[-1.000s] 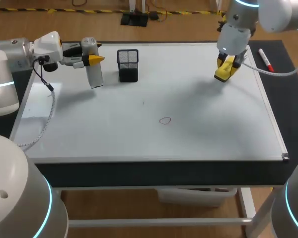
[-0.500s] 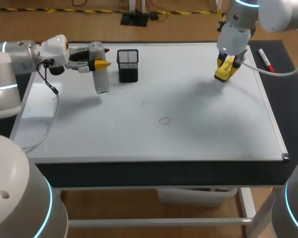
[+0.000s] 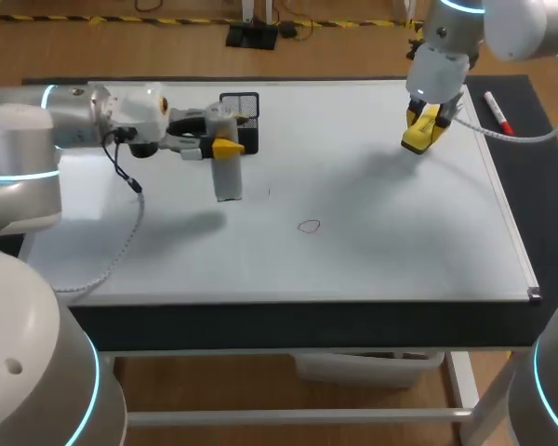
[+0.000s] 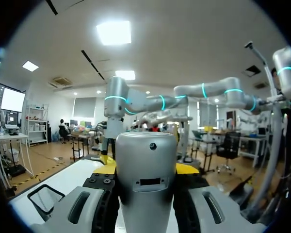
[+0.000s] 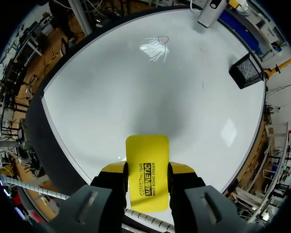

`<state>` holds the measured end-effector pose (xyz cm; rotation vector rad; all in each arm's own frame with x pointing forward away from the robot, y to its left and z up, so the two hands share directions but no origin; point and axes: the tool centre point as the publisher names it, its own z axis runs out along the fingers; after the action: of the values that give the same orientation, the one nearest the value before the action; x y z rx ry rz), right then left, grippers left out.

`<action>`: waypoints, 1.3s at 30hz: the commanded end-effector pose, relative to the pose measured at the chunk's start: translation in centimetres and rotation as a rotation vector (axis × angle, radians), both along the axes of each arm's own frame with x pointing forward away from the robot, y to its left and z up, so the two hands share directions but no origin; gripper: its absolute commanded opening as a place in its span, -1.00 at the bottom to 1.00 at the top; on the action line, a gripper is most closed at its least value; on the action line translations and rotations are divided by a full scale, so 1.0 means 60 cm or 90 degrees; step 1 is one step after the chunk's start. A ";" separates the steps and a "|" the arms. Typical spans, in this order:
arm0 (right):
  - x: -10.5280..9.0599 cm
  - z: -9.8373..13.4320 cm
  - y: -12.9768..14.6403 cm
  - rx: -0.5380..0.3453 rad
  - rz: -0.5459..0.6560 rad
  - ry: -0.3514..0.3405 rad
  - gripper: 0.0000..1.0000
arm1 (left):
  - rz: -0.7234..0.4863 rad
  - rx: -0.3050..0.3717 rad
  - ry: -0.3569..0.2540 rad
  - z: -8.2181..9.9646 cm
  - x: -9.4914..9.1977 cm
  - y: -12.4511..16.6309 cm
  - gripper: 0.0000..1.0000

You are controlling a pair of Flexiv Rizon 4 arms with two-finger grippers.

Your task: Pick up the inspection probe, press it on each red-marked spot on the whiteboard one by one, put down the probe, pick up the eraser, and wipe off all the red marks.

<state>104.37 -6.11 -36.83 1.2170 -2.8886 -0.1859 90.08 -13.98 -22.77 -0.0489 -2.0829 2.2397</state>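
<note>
1. The left jaws are clamped on the upper part of the grey cylindrical inspection probe, one on each side.
2. The probe's smooth body has a domed end, with a small round hole and a rectangular slot below it.
3. It hangs upright above the white whiteboard, clear of the surface, between the black mesh cup and the small red circle mark.
4. The right jaws are clamped on the yellow rectangular eraser over the whiteboard's far right area.
</note>
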 end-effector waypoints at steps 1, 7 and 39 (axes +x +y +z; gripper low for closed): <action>0.002 0.001 0.000 -0.002 0.001 0.001 -1.00 | -0.020 0.005 0.005 -0.005 -0.015 -0.036 -1.00; 0.002 0.001 0.000 -0.002 0.001 0.001 -1.00 | -0.061 0.003 0.015 -0.016 -0.042 -0.088 -1.00; 0.002 0.001 0.000 -0.002 0.001 0.001 -1.00 | -0.128 -0.021 -0.018 -0.066 -0.062 -0.229 -1.00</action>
<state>104.37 -6.11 -36.82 1.2170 -2.8889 -0.1864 85.75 -27.21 -26.35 -0.2701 -1.9701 2.1671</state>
